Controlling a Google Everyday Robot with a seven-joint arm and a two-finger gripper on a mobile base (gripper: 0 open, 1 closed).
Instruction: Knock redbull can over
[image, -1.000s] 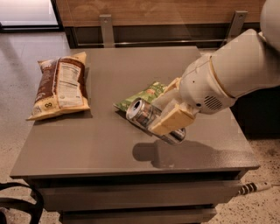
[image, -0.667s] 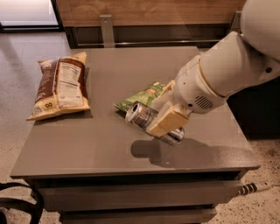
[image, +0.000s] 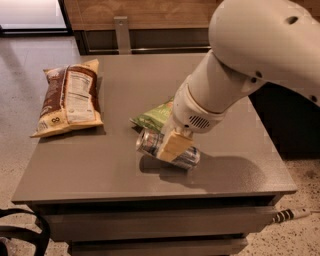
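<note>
Near the middle of the surface (image: 90, 170), a little toward the near edge, you will find the redbull can (image: 188, 157) lying on its side. It is a slim silver can with darker blue patches along its body. Its silver round end points left and slightly away from you, and the other end points right. A dark shadow sits directly under it, so you cannot tell whether it rests fully on the surface or hangs just above.

Your gripper (image: 170, 148) is on the can's middle. One tan finger pad (image: 173, 142) lies across the near side of the body, and the jaws are pinching the can between them; the far pad is hidden behind it. The white arm (image: 235, 70) comes down from the upper right and covers much of the right half of the scene.

Just beyond the can, touching or nearly touching it, a green chip bag (image: 154, 116) lies flat, partly hidden by the wrist. Well apart, on the far left, a brown snack bag (image: 70, 97) lies flat with its label facing up.
</note>
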